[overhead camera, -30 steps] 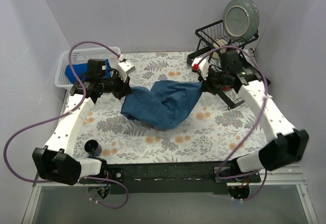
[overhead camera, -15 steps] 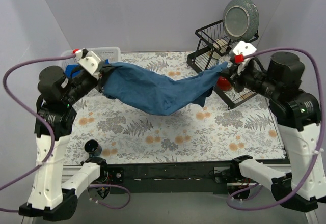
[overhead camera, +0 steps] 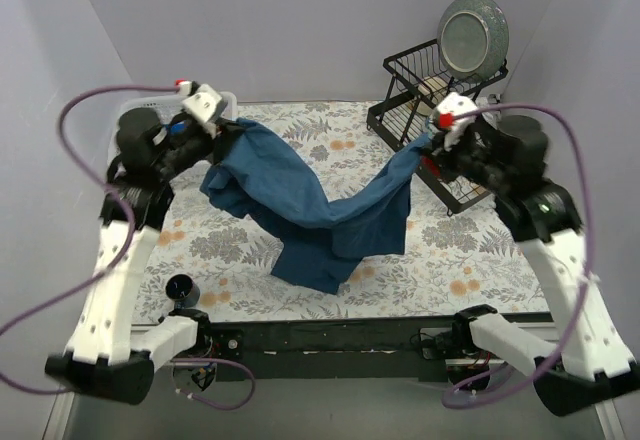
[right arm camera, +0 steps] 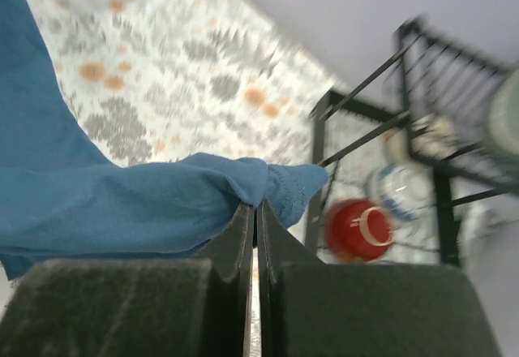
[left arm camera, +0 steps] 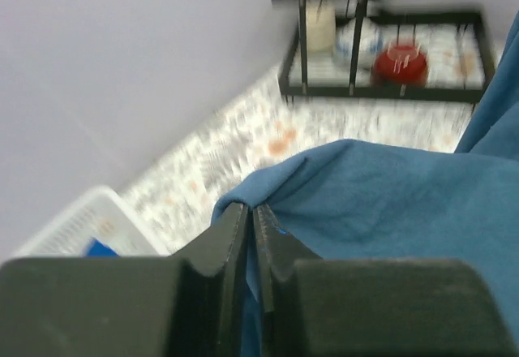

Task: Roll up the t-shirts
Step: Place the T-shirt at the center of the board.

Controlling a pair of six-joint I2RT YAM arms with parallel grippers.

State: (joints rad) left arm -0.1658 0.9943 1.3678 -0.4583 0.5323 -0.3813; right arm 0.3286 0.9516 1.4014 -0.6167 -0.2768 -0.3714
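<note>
Left gripper (left arm camera: 253, 214) and right gripper (right arm camera: 255, 209) each pinch a corner of the dark-blue tee (overhead camera: 300, 205), which sags between them toward the table (overhead camera: 470, 260); further spreading risks pulling cloth from these thin pinches.

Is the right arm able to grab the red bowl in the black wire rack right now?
Probably not: the red bowl is close, but the right gripper is shut on the dark-blue t-shirt.
</note>
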